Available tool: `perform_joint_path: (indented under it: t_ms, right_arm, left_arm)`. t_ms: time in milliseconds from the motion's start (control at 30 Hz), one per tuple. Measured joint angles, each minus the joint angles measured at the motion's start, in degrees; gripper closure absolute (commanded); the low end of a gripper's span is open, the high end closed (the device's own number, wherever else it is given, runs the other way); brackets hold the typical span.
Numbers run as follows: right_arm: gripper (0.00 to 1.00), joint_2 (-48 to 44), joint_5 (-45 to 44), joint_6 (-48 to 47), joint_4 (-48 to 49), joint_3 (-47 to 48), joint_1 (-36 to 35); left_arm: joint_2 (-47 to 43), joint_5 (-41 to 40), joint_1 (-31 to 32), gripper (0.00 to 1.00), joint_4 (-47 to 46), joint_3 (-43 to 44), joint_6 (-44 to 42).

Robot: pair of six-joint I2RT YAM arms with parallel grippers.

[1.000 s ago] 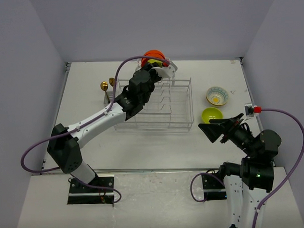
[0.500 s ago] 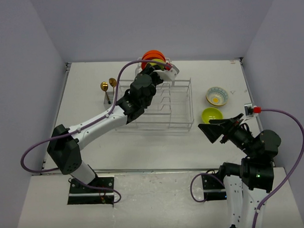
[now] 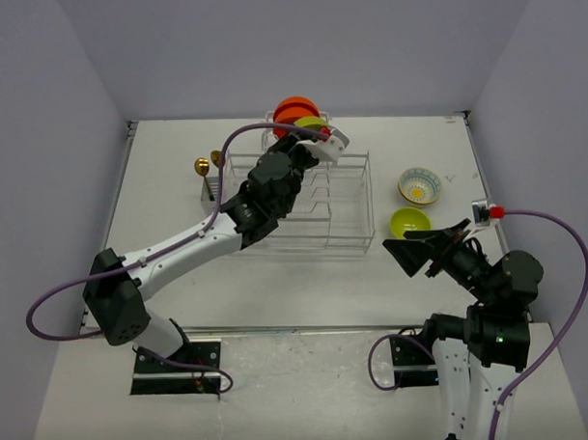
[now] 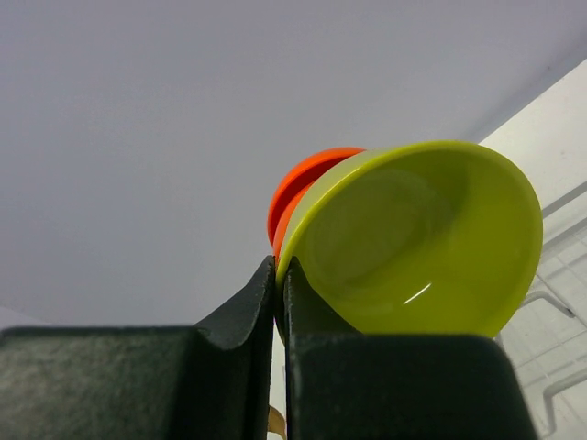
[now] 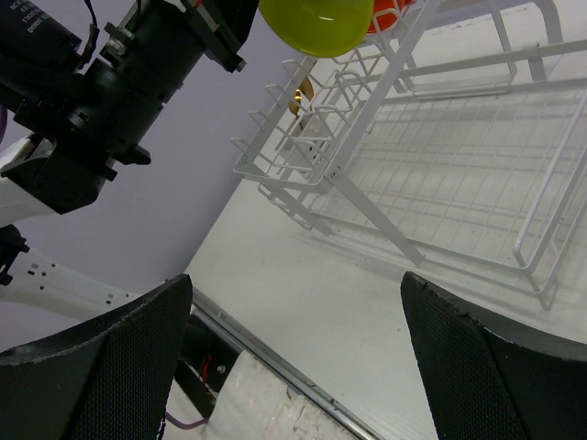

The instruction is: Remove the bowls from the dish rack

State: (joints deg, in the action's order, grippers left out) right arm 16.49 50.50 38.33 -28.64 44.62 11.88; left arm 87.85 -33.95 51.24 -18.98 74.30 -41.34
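Note:
My left gripper [image 3: 317,134] hangs over the far end of the white wire dish rack [image 3: 357,239]. It is shut on the rim of a lime-green bowl [image 3: 311,124], held on edge above the rack. In the left wrist view the fingers [image 4: 248,302] pinch that bowl's rim [image 4: 413,238], with an orange-red bowl [image 4: 307,174] just behind it. The orange-red bowl [image 3: 291,109] stands at the rack's far end. A pale patterned bowl with a yellow centre [image 3: 419,186] and a second lime-green bowl [image 3: 409,221] sit on the table right of the rack. My right gripper [image 3: 426,250] is open and empty.
Two gold spoons [image 3: 205,169] stand left of the rack. In the right wrist view the rack [image 5: 440,137], the held green bowl [image 5: 316,23] and the left arm [image 5: 119,82] show ahead of the open right fingers [image 5: 101,357]. Grey walls enclose the table.
The left gripper has moved a little right and up at the rack's far end; the lime-green bowl in it still overlaps the orange-red bowl in view. The right arm has not moved.

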Motion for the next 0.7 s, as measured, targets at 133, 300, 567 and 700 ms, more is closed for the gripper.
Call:
perform_joint_path:
  t_ms: [133,300,567,700]
  right_arm:
    - [0.05,0.02,0.00,-0.02,0.00,0.00,0.00]
    - [0.05,0.04,-0.02,-0.22,0.00,0.00,-0.37]
    - [0.08,1.68,0.00,-0.46,-0.04,0.26,-1.01]
    - [0.12,4.59,-0.13,-1.33,-0.68,2.62,-1.55]
  left_arm:
    - [-0.02,0.07,0.59,1.00,-0.15,-0.15,0.52]
    - [-0.20,-0.20,0.72,1.00,-0.07,-0.20,1.77]
    - [-2.86,-2.99,5.68,1.00,4.85,0.37,7.98]
    - [-4.98,-4.83,10.45,1.00,9.53,2.08,13.92]
